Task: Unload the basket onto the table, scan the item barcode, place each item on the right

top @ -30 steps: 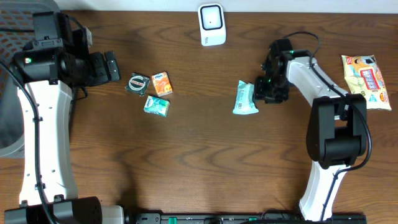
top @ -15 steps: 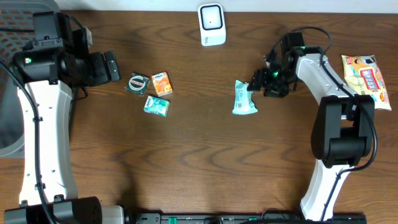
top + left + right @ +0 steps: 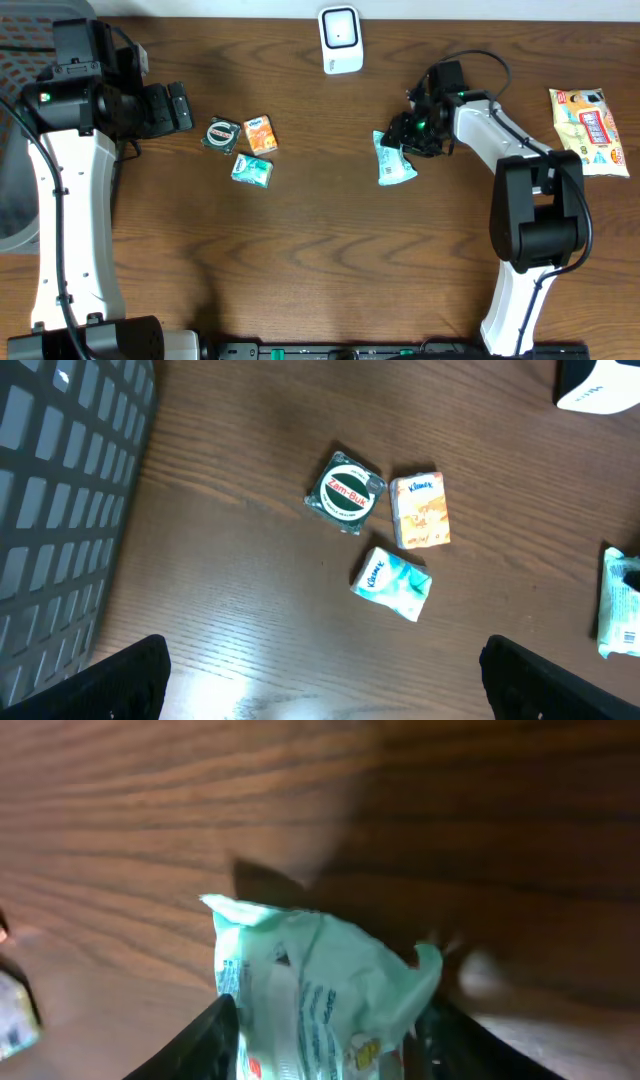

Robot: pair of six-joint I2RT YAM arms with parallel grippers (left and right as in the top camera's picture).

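The overhead camera looks straight down on the whole worktop. The left wrist camera looks down from high over the worktop's left half, catching the pale green pack at its frame's right edge. The right wrist camera sits very close to that pack; the overhead view shares the pack too.

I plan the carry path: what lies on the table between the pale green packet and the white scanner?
Nothing: in the overhead view only bare table separates the pale green packet from the white scanner.

Dark brown wood-grain table — a grey gridded panel at its left side.
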